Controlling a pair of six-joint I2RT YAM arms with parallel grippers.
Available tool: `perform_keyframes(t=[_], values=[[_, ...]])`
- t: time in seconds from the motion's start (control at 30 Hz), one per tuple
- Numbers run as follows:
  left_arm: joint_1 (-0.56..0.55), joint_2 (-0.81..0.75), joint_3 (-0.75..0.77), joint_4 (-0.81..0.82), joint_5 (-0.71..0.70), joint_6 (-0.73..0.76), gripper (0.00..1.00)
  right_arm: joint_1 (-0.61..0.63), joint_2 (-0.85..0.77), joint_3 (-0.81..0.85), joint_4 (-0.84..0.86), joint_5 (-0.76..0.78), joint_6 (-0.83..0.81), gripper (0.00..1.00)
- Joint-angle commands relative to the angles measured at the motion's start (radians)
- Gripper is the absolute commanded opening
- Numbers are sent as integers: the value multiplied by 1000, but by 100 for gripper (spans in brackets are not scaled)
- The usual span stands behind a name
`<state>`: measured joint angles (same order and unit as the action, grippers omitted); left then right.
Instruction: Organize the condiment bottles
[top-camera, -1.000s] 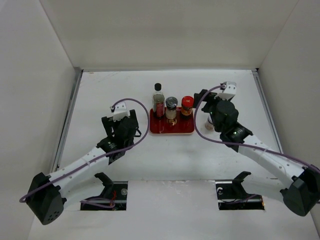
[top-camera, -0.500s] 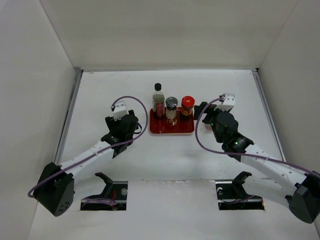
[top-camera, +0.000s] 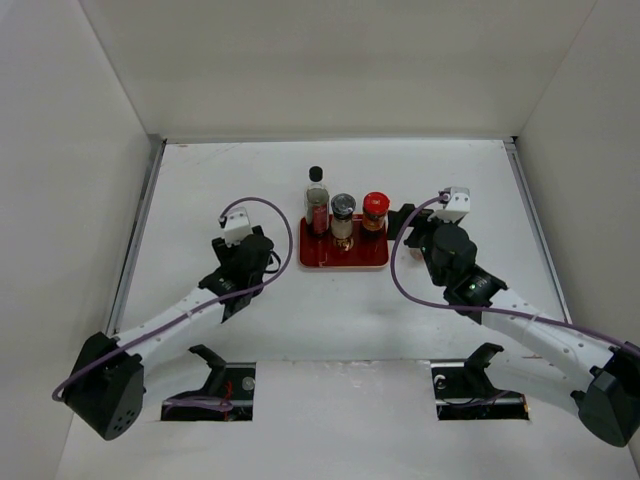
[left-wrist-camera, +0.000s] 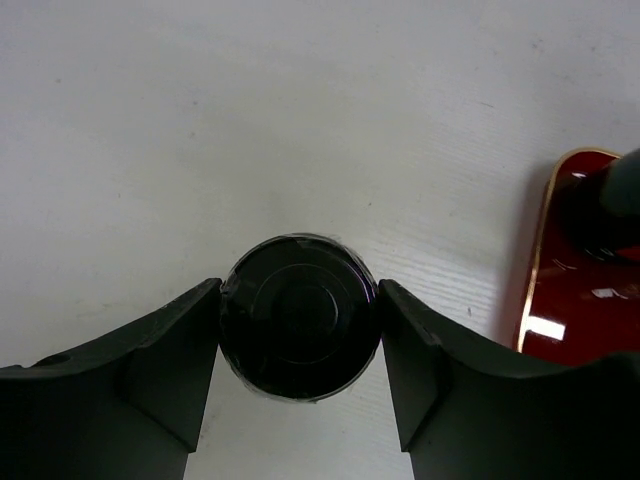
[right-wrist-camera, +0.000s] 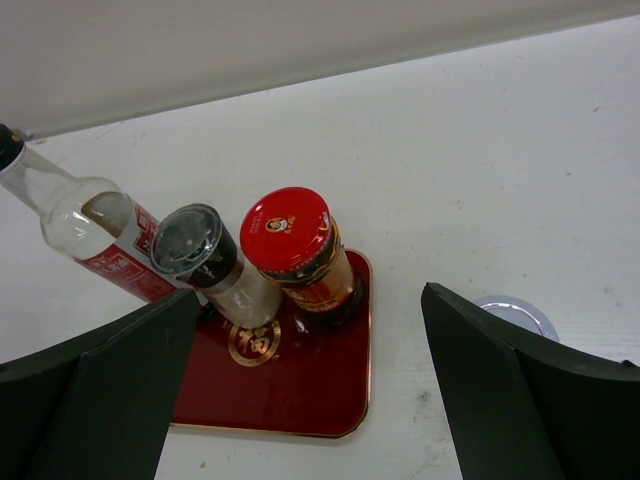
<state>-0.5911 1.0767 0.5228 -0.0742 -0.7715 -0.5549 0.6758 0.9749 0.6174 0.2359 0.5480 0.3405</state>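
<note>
Three of the five condiment bottles stand in a row along the far edge of the flat red rectangular tray (top-camera: 355, 260), which lies mid-table, nearer the table's far edge than its near one. At the tray's far-left corner is the tall slim clear bottle with a black cap (top-camera: 317, 203). Beside it, at the middle of that edge, stands a short clear shaker with a grey lid (top-camera: 343, 214). A red-lidded jar (top-camera: 375, 211) stands at the far-right corner. The near half of the tray is bare, with a gold emblem (right-wrist-camera: 253, 342) showing there.

Off the tray's left edge, on the white table (top-camera: 200, 180), stands a small bottle with a round dark lid (left-wrist-camera: 298, 335). The left gripper (left-wrist-camera: 299, 300) is around it from above, its two black fingers (left-wrist-camera: 175, 365) touching the lid on opposite sides. Only the lid shows, not the body.

Off the tray's right edge, a shaker with a silver lid (right-wrist-camera: 515, 315) stands on the table. The right gripper (top-camera: 405, 230) hangs above that side with its fingers spread wide and nothing between them; the silver lid sits just by its right finger.
</note>
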Motion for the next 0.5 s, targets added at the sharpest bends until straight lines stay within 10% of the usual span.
perform_keyframes(t=[0.0,0.3,0.47], values=[[-81,-98,52,48,-12,-2,34,9,-19,-4,45,32,11,100],[-321,43,250,160,-28,65,35,-11,-48,-15,22,105,15,100],[-342,189,305,281,18,78,35,-31,-61,-15,-12,177,25,57]])
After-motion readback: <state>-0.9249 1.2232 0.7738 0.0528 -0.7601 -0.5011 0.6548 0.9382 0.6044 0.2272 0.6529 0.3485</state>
